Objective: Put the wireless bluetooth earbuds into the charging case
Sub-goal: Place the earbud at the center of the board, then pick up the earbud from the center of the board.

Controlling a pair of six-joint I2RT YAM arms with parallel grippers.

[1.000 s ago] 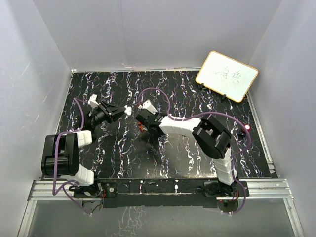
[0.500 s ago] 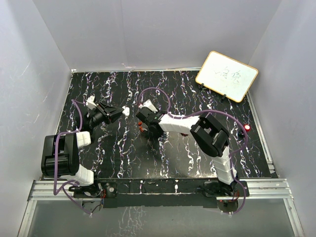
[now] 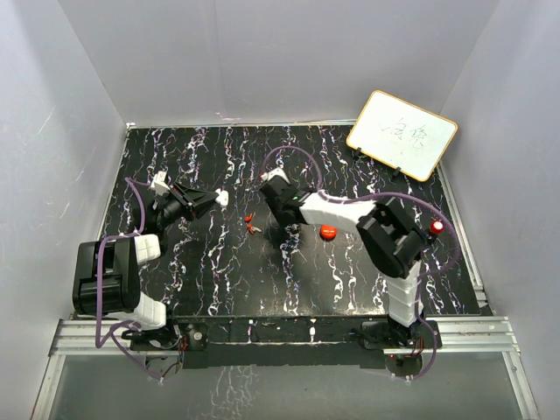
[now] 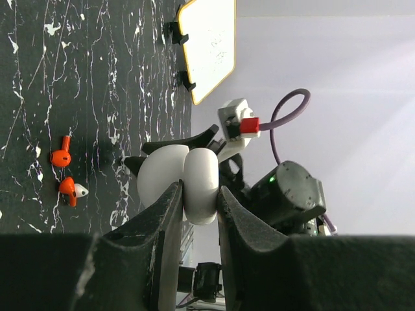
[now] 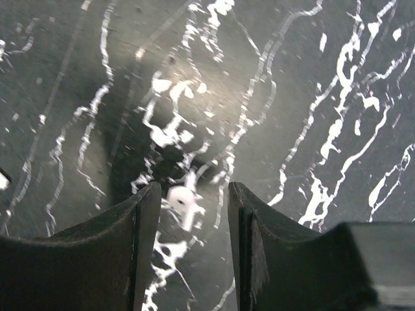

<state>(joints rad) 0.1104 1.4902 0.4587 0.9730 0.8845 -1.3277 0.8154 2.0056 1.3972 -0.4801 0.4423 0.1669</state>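
Note:
My left gripper [image 3: 213, 199] is shut on the white charging case [image 4: 200, 184], held off the table at the left; the case [image 3: 223, 198] shows as a small white piece in the top view. Two red earbuds [image 3: 251, 222] lie on the black marbled table just right of it, and also show in the left wrist view [image 4: 63, 173]. My right gripper [image 5: 193, 191] is open and points down at the table. A tiny white earbud [image 5: 182, 198] lies on the table between its fingers, nearer the left one. The right gripper [image 3: 285, 219] stands right of the red earbuds.
A red round disc [image 3: 328, 232] lies on the table beside the right forearm. A whiteboard [image 3: 402, 134] leans at the back right corner. White walls close in the table [image 3: 192, 262] on three sides.
My right gripper has turned a little beside the red earbuds, which still lie in view. The red disc has come into view. The left gripper has barely moved.

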